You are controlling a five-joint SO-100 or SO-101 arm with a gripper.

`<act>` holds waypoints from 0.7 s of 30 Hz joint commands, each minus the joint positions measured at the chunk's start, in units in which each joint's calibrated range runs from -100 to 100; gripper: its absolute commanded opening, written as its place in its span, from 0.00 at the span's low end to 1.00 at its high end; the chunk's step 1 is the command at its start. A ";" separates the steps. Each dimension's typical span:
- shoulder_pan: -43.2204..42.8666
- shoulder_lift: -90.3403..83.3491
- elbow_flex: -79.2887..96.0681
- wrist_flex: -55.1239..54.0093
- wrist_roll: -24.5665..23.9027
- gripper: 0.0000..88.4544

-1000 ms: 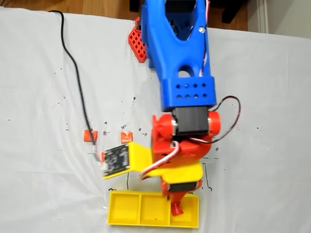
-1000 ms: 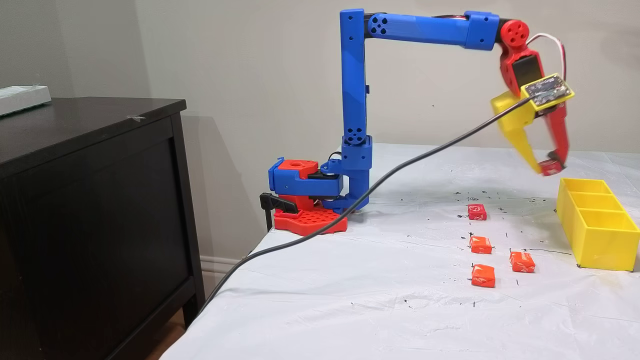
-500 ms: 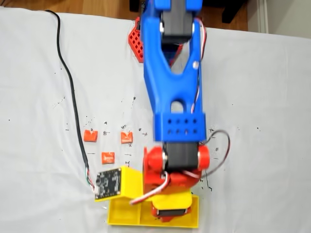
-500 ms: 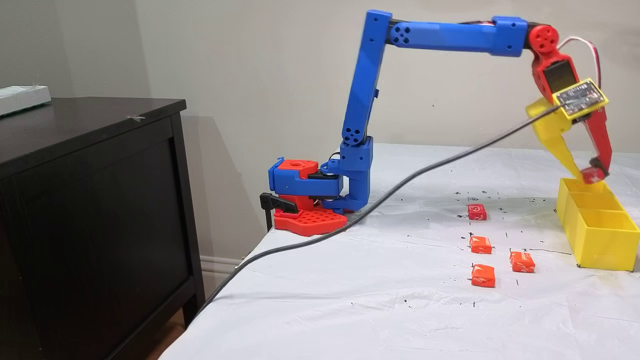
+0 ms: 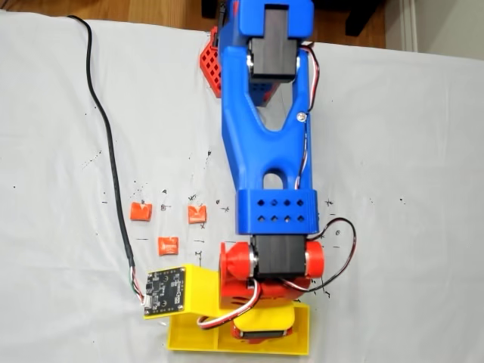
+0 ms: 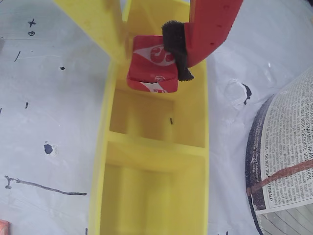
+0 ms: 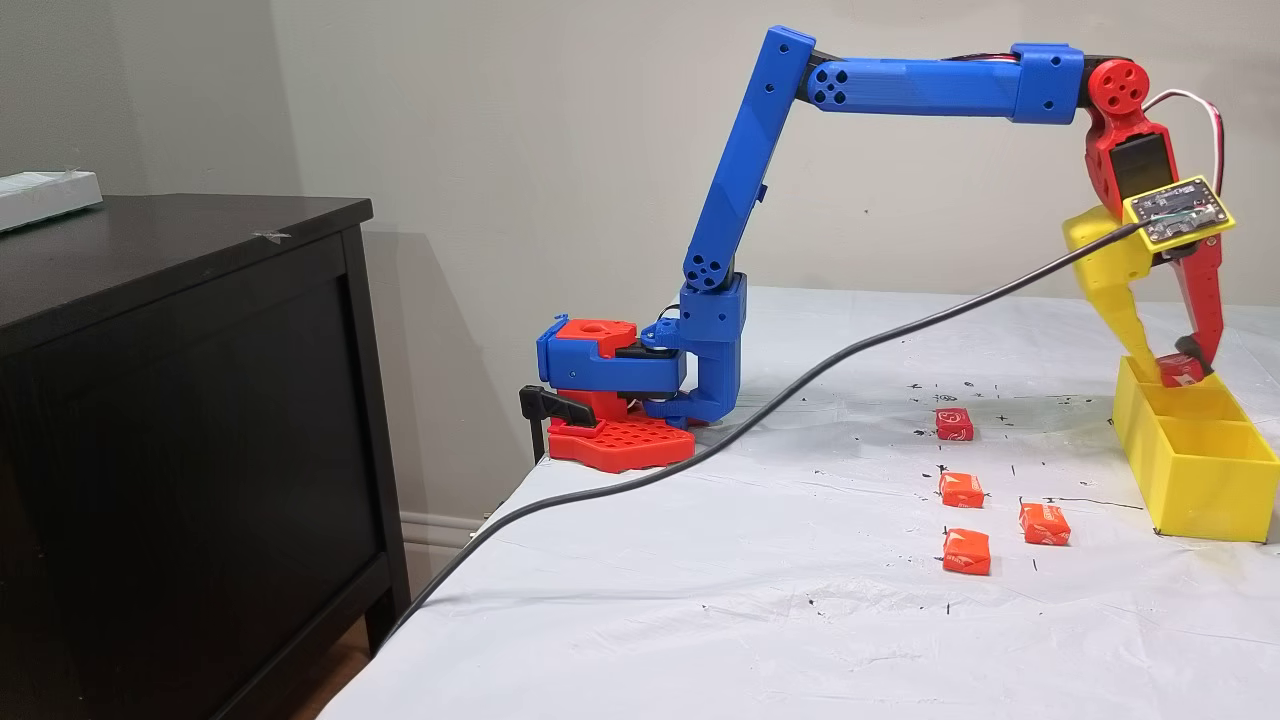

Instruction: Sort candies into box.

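Pincer over the yellow box, candy gripped.

On the white-covered desk (image 7: pixel 700 600), yellow box (image 7: pixel 1200 470) at the right edge; above its far compartment, pincer (image 6: pixel 149 56) clamped on a red candy (image 6: pixel 149 68); four loose candies (image 7: pixel 965 551) lying left of the box.
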 commanded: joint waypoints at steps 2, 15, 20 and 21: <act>0.05 -3.10 -5.33 0.89 0.34 0.27; 0.59 -4.88 -5.60 1.54 0.44 0.31; 0.59 -5.90 -5.33 1.95 0.44 0.23; 0.59 -6.40 -4.96 2.03 0.39 0.18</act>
